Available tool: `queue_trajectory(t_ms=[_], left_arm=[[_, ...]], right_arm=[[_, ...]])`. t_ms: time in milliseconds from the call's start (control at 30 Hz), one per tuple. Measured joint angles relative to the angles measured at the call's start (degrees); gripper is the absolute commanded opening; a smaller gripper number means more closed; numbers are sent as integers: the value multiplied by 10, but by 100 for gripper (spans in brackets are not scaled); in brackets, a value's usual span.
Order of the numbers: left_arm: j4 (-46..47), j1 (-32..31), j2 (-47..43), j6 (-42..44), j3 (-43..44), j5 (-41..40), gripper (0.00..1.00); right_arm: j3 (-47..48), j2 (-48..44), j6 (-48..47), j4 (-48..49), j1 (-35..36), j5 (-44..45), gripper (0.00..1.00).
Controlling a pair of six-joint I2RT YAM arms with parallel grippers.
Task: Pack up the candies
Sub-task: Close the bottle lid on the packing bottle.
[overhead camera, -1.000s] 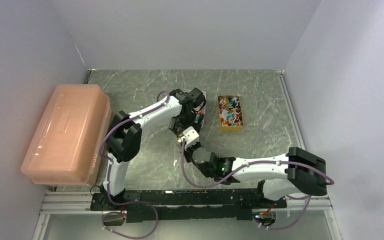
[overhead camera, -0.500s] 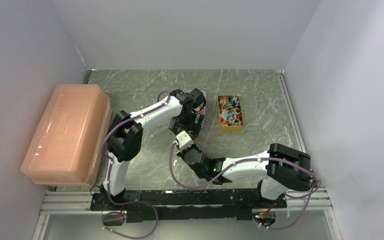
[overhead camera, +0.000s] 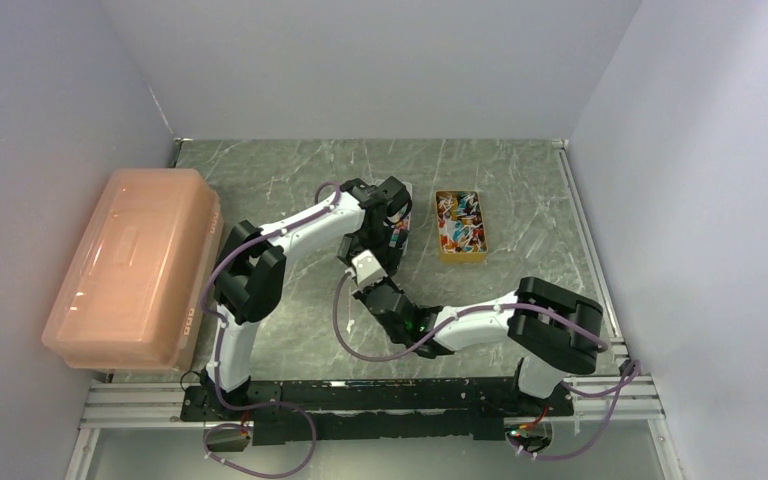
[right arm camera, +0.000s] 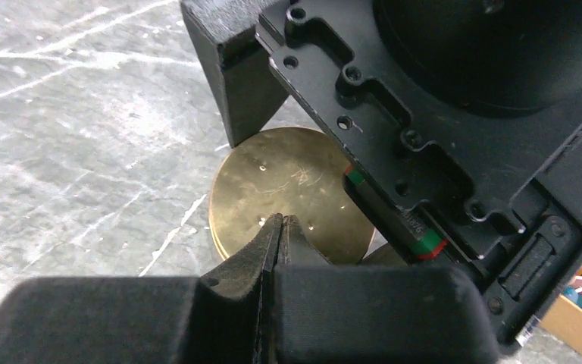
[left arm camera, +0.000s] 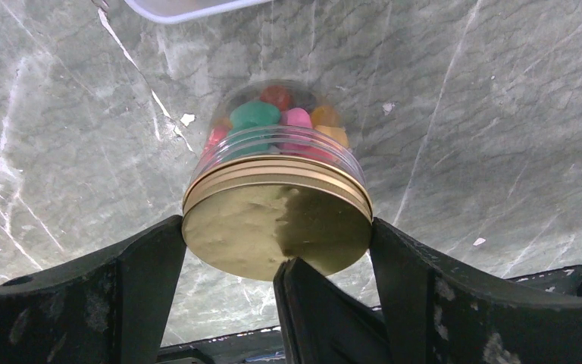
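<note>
Jar (left arm camera: pixel 273 140) w/ candies (left arm camera: pixel 258 115) inside is upright on bench (left arm camera: pixel 68 121), centre of left wrist view. More candies are in yellow tray (overhead camera: pixel 460 258), right of it in top view.
Left gripper (left arm camera: pixel 276 227): jaws wide, both fingers against rim of gold lid (right arm camera: pixel 288 182), prob. to steady jar.
Right gripper (right arm camera: pixel 280 221): fully closed, empty, tips touch lid top. Seems to press it.

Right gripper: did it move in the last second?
Yes. The right gripper came down to the jar lid; the yellow tray stayed put.
</note>
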Motion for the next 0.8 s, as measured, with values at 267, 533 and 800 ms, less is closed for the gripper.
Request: queue_trajectory(t_ms=[267,533,800], left_arm=[[3,0,1,1,0,0,93],[3,0,2,5,0,2,93],[-4,6,2,11,6,7,93]], right_arm=[[0,23,18,27,-9,-18,0],[23,39,77,16,-9,-41,0],[27,39,152,-1,-9,-45,0]])
